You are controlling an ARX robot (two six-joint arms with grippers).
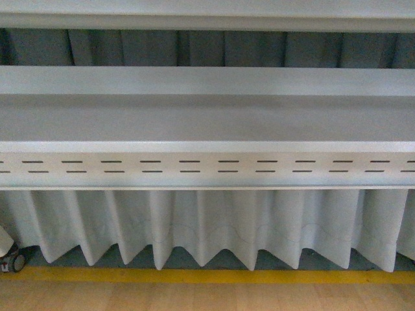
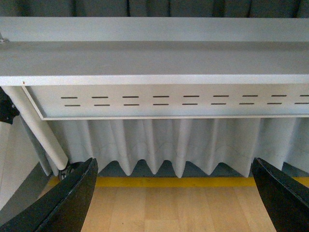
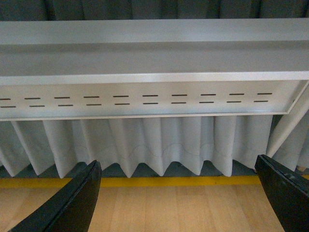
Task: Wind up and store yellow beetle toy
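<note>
Remote station log, 1 moment, 3 views. Items near to far.

1. Left pincer [image 2: 174,165]: spread wide, nothing between the black fingers [image 2: 72,198]. Seen in its own wrist view only.
2. Right pincer [image 3: 178,162]: spread wide too, nothing held, dark fingers [image 3: 72,203] at the frame corners. Neither arm shows in the front view.
3. Wood-grain surface [image 1: 207,298]: bare where visible. I can't tell if it's the counter top or the floor.
4. Yellow strip [image 1: 207,276]: runs along the far edge of item 3.
5. Caster [image 1: 16,262]: just past the strip, far left.
6. White pleated skirt [image 1: 207,220]: hangs under item 7.
7. Slotted panel [image 1: 207,166]: 2 rows of dashes, fronts the white shelf [image 1: 207,120].
8. Dark drape [image 1: 130,46]: backmost, behind the shelf.

Task item, yellow beetle toy: not in any of the 3 views. So its bearing from either pincer, the nearer arm, its heading and its long axis can't be told. No box in view either.

My read: wind-up not begun. Both arms seem parked and aimed level. I'd tilt the cams down to find the toy and its nose-tail line before picking an arm.
</note>
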